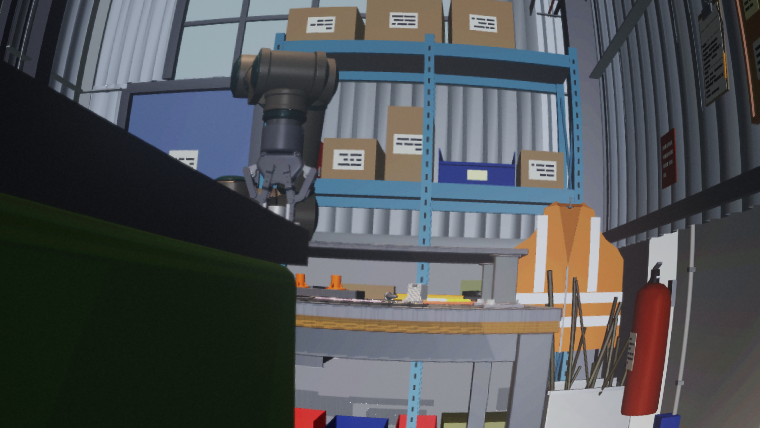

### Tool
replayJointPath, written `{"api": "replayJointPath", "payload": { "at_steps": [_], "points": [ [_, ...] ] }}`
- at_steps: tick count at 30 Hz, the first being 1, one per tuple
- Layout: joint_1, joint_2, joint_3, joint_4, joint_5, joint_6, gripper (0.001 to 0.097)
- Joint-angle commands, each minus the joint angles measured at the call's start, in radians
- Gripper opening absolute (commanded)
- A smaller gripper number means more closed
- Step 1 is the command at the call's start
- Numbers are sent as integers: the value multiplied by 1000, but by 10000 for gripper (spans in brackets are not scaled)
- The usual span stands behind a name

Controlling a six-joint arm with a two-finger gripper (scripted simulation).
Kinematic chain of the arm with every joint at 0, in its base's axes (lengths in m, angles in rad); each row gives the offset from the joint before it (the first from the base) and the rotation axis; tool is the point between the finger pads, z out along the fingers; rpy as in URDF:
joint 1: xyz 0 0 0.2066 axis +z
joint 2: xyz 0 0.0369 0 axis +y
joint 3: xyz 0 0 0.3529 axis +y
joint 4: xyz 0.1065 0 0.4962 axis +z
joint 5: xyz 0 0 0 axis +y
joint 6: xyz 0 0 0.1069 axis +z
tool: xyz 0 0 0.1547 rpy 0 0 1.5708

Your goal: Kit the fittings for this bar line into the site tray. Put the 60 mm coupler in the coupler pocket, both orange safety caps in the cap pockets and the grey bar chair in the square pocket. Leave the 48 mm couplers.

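A steel cylinder (277, 209), seemingly a coupler, stands between the fingers of my gripper (278, 204), high above the bench on its left side. The gripper is standing still around it and does not grip it. A dark foreground block hides the lower part of the cylinder and whatever it rests on. On the benchtop two orange safety caps (301, 279) (335, 281) stand upright and apart at the left. The grey bar chair (417, 292) sits near the middle. The site tray is not clearly visible from this low angle.
A large dark green and black block (138, 298) fills the left foreground and hides the bench's left part. A blue shelf rack (428, 133) with cardboard boxes stands behind the bench. An orange vest (571, 260) and a red fire extinguisher (646, 345) stand to the right.
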Motion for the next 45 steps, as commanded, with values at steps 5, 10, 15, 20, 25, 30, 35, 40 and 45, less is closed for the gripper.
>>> {"api": "replayJointPath", "payload": {
  "at_steps": [5,10,15,20,25,30,35,40,45],
  "points": [
    [0,-1,-1,0,0,0,407],
    [0,-1,-1,0,0,0,398],
    [0,-1,-1,0,0,0,390],
    [0,-1,-1,0,0,0,382],
    [0,-1,-1,0,0,0,373],
    [0,-1,-1,0,0,0,80],
    [0,-1,-1,0,0,0,80],
    [0,-1,-2,0,2,0,80],
    [0,-10,-17,0,24,0,80]
  ]
}}
